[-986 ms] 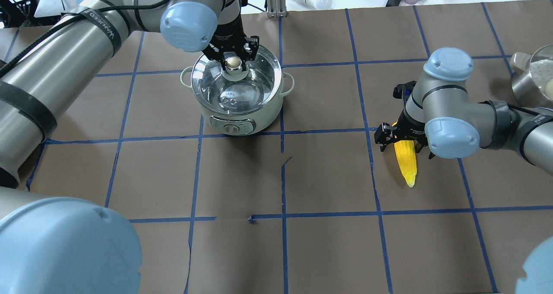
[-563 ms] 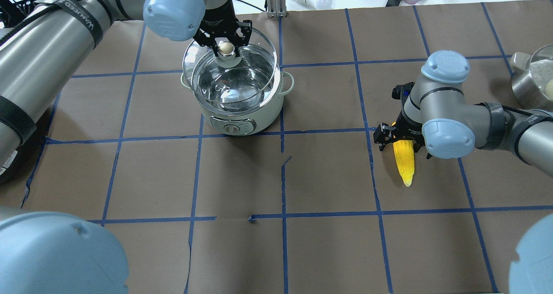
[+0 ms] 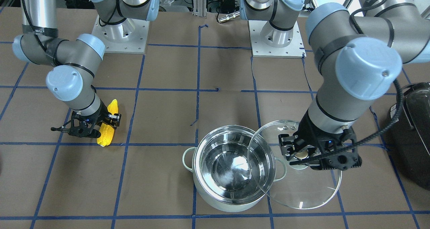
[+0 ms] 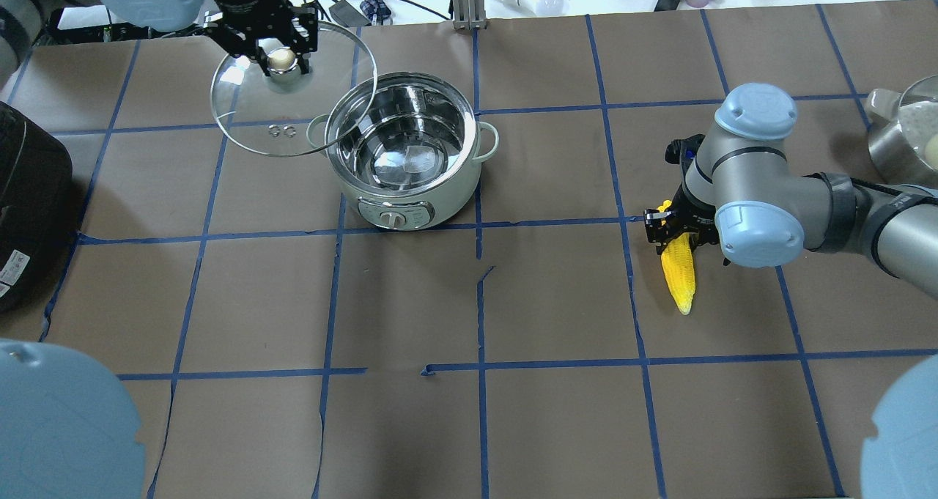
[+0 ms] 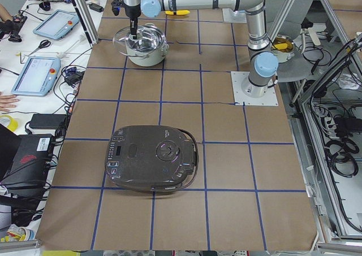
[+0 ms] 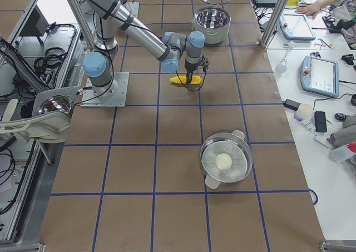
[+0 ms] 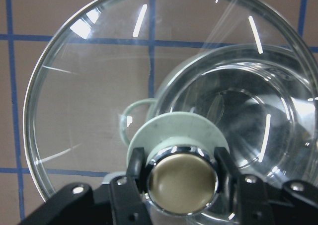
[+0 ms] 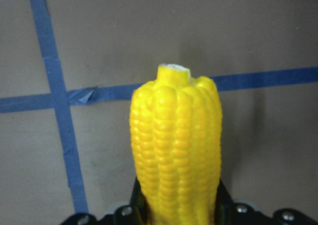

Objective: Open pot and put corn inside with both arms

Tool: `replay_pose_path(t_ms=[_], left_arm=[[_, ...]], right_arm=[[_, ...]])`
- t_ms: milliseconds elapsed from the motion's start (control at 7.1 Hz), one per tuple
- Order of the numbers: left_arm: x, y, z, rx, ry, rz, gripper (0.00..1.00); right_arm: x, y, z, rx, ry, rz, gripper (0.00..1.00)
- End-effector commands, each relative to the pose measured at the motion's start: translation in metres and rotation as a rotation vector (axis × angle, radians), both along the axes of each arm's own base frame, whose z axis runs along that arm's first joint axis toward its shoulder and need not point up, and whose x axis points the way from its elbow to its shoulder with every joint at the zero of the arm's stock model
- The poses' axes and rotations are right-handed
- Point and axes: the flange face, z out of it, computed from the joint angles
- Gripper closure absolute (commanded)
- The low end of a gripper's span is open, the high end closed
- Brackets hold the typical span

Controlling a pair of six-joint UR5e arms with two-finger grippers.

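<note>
The pale-green pot point(image 4: 401, 191) stands open on the table, its steel inside empty; it also shows in the front view point(image 3: 231, 202). My left gripper point(image 4: 282, 58) is shut on the beige knob point(image 7: 183, 183) of the glass lid point(image 4: 249, 118). It holds the lid tilted in the air beside the pot, overlapping its rim point(image 3: 302, 195). The yellow corn point(image 4: 678, 275) lies low over the table far to the pot's right. My right gripper point(image 4: 678, 237) is closing on its thick end point(image 8: 176, 150), with the tip pointing away point(image 3: 112, 106).
A black appliance point(image 4: 29, 184) sits at the table's left edge, near the held lid point(image 3: 413, 138). A steel pot with a white ball point(image 4: 905, 129) stands at the far right edge. The arm bases point(image 3: 119, 34) are bolted at the robot's side.
My left gripper has lifted the lid off the pot and carried it to the left. My right gripper's fingers have closed in on the corn.
</note>
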Motion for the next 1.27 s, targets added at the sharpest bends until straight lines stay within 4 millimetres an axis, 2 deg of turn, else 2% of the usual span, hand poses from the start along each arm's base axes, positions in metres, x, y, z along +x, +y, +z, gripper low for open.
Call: replay_pose_path(t_ms=[0,141,282,423,563,704,845,986,1127], left_arm=[[0.098,0.023,-0.035,0.109,0.004,-0.049,1.0],[0.119,0.041,-0.042,0.136,-0.017,-0.053,1.0],[0.147,0.052,-0.062,0.155,0.001,-0.022,1.0],[0.185,0.066,-0.096,0.137,0.016,-0.056,1.0],[0.194,0.084,-0.125,0.066,0.03,-0.043,1.0],[0.194,0.1,-0.157,0.036,0.022,-0.033,1.0],[0.186,0.112,-0.176,0.053,0.034,-0.039,1.0],[0.189,0.115,-0.187,0.058,0.039,-0.036,1.0],[0.186,0.121,-0.2,0.065,0.069,-0.041,1.0]], right_arm=[[-0.001,-0.036,0.047,-0.079,0.008,-0.018,1.0],[0.014,-0.056,0.081,-0.091,0.003,-0.007,1.0],[0.065,-0.078,0.13,-0.143,0.007,0.007,1.0],[0.114,-0.092,0.167,-0.141,-0.002,-0.01,1.0],[0.141,-0.11,0.17,-0.136,0.002,0.008,1.0],[0.176,-0.124,0.161,-0.146,-0.009,-0.033,1.0],[0.233,-0.132,0.168,-0.187,-0.025,-0.002,1.0],[0.292,-0.128,0.17,-0.211,-0.035,0.075,1.0],[0.326,-0.129,0.162,-0.221,-0.05,0.071,1.0]])
